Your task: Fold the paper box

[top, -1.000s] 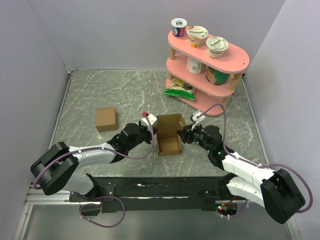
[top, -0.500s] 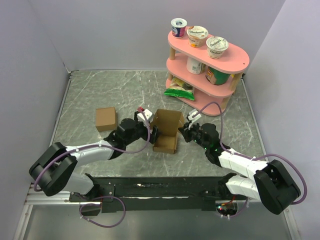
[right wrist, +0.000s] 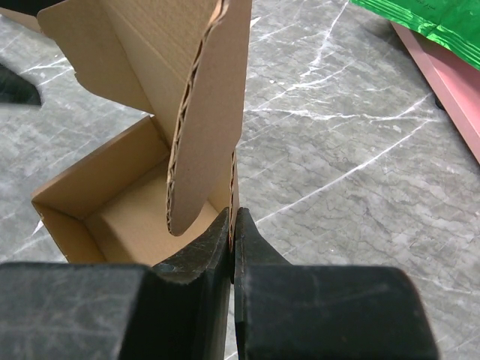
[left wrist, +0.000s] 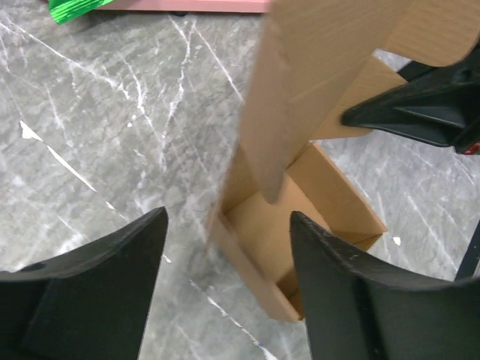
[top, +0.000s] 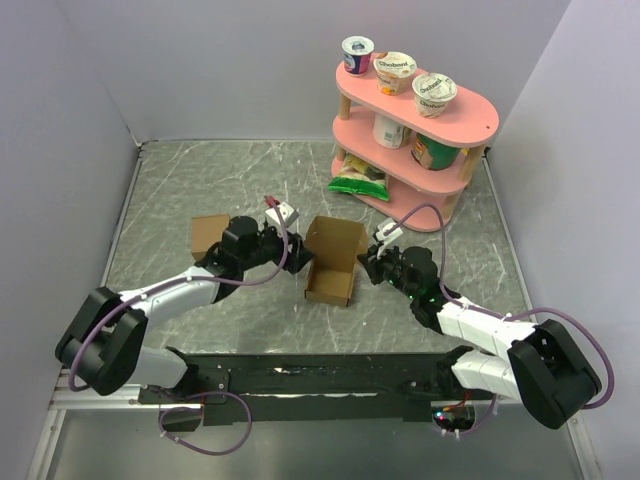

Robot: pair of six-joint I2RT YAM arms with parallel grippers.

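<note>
One open paper box (top: pixel 335 265): R end effector (right wrist: pixel 232 217) pinches its wall, L end effector (left wrist: pixel 225 216) open beside.

Desk (top: pixel 250 180) of grey marble pattern with white veins, evenly lit, shadows soft; pale lavender walls (top: pixel 200 70) close it in on three sides; pink three-tier shelf (top: pixel 478 122) on light wooden posts at far right corner; black strip (top: pixel 320 375) along near edge.

the paper box (top: pixel 333 264) is plain brown, the desk (top: pixel 200 185) grey with white veins, the shelf (top: pixel 476 120) pink, the packet (top: pixel 358 183) green.
</note>
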